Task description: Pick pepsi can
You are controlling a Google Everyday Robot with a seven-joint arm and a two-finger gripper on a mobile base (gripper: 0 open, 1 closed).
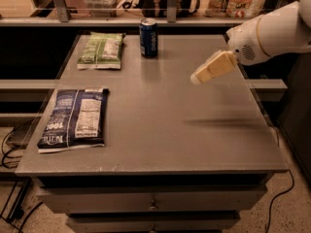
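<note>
The pepsi can is a small dark blue can with a silver top and white vertical lettering. It stands upright near the far edge of the grey table. My gripper comes in from the right on a white arm and hovers above the table. It is to the right of the can and nearer to me, well apart from it, and it holds nothing that I can see.
A green snack bag lies flat to the left of the can. A flat dark blue chip bag lies at the near left. A shelf with bags and rails runs behind the table. Cables lie on the floor at the left.
</note>
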